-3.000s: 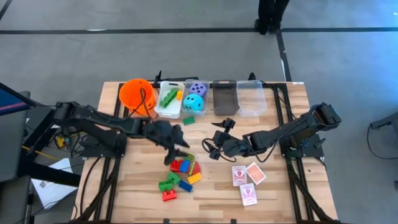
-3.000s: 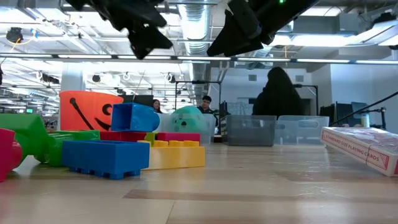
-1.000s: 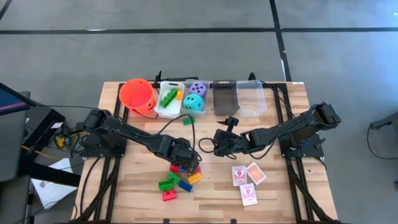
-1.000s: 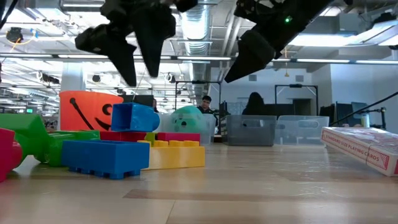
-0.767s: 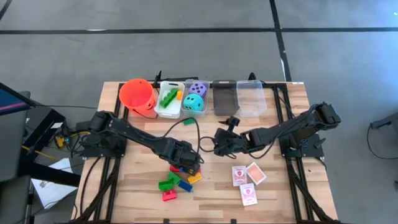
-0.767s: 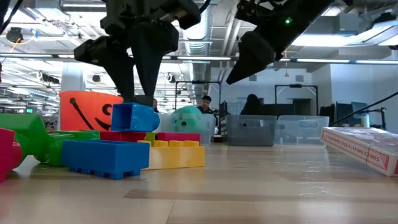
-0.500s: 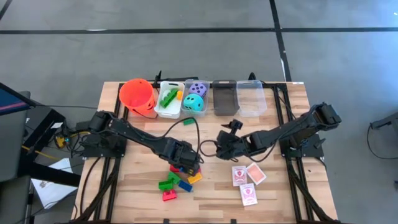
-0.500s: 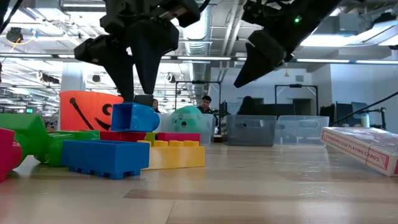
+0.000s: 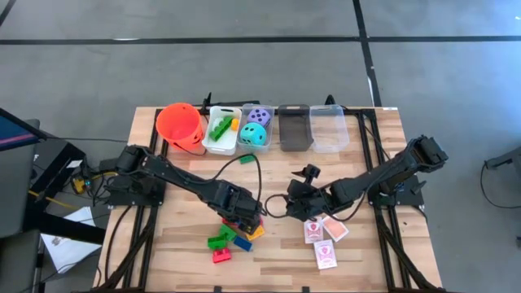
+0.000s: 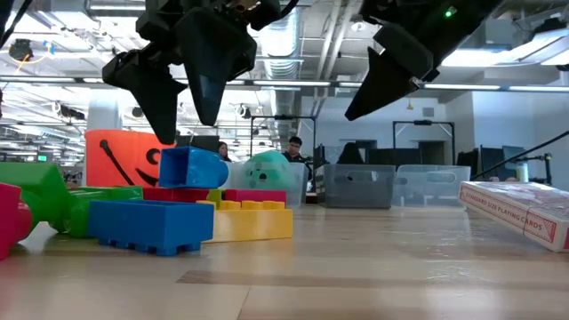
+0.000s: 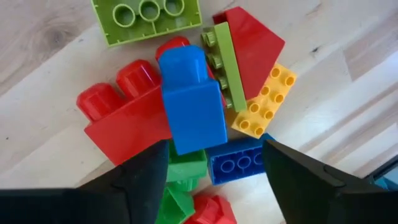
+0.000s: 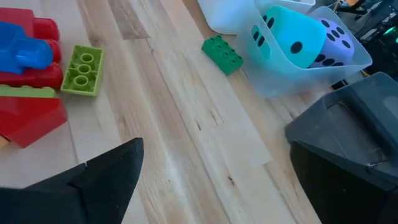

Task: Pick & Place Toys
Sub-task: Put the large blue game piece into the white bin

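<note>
A pile of red, green, yellow and blue bricks (image 9: 232,232) lies on the table left of centre. One blue brick (image 11: 193,106) sits on top of the pile and also shows in the low view (image 10: 191,167). My left gripper (image 9: 244,213) is open just above that brick, pointing down, and its fingers (image 11: 146,177) stand apart from it. My right gripper (image 9: 297,203) is open and empty above the table beside the red-and-white cards (image 9: 324,236). A green brick (image 9: 246,158) lies alone. The teal die (image 9: 253,137) and purple die (image 9: 260,116) sit in a clear bin.
An orange bucket (image 9: 181,124), a white bin holding green bricks (image 9: 220,128), a dark bin (image 9: 294,128) and a clear bin (image 9: 329,129) line the far edge. A card box (image 10: 524,209) lies at the right in the low view. Bare wood lies between the two grippers.
My left gripper has come down over the brick pile toward the top blue brick, staying open, and has turned a lot. My right gripper has gone toward the near edge and the right, toward the cards. The bricks have not moved.
</note>
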Action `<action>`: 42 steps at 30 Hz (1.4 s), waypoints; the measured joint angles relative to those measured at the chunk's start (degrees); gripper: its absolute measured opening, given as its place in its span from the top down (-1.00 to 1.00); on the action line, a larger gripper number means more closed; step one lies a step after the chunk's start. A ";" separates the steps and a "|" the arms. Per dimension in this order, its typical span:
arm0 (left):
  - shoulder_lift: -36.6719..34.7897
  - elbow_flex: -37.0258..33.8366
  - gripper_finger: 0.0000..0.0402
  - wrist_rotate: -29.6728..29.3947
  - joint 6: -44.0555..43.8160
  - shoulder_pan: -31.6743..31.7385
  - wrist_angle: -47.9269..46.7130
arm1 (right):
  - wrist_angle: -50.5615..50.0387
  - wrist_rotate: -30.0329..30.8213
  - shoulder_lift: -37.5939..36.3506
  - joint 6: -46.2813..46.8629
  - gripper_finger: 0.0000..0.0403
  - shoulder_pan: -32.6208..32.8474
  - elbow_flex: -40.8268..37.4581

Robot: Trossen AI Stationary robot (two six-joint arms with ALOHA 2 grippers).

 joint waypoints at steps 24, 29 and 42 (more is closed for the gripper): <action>-1.22 -3.58 -0.44 -2.96 -0.22 0.66 8.86 | 0.22 0.09 0.00 0.42 -0.97 -0.02 0.00; -3.61 -3.50 -0.44 -2.96 -0.22 0.66 8.17 | 0.43 0.10 0.00 0.42 -0.97 -0.02 0.00; -2.78 -3.52 -0.44 -4.10 -1.59 0.66 1.98 | 0.47 0.09 0.00 0.42 -0.97 -0.02 0.00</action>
